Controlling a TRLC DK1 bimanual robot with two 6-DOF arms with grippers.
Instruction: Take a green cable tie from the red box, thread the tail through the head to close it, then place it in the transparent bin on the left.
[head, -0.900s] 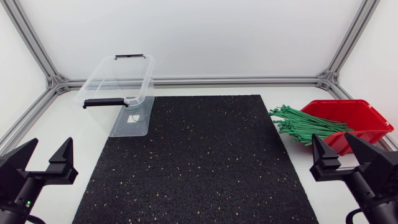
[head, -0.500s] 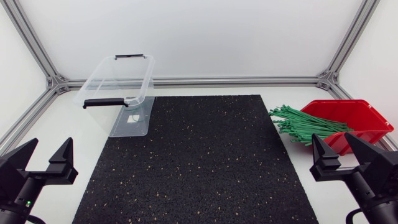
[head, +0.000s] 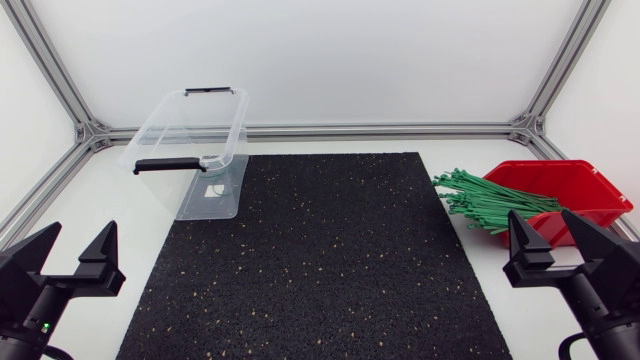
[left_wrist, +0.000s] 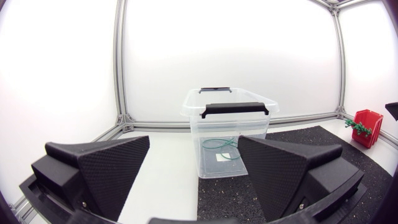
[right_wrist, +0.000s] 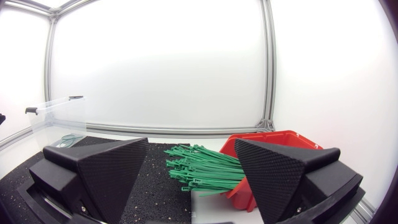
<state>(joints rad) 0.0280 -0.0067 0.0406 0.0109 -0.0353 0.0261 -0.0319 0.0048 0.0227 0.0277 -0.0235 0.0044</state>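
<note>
1. Cable ties (head: 490, 203), green, spill from the red box (head: 585, 190) toward the black mat (head: 320, 260), ahead of the right gripper (head: 543, 225), which is spread wide and empty.
2. Left gripper (head: 78, 238) gapes wide, empty, facing the transparent bin (head: 195, 150).

**Red, green and black on white**

The box (head: 590, 190) is bright red, and the cable ties (head: 490, 200) spilling from it are green. The bin (head: 210, 190) is clear, with black handles (head: 170, 165). The mat (head: 320, 270) is black, flecked with tan specks. The counter (head: 120, 220) is white. The fingers (left_wrist: 102, 165) of the left gripper (head: 78, 240) and right gripper (head: 543, 228) are matte black with a fine dotted texture.
</note>
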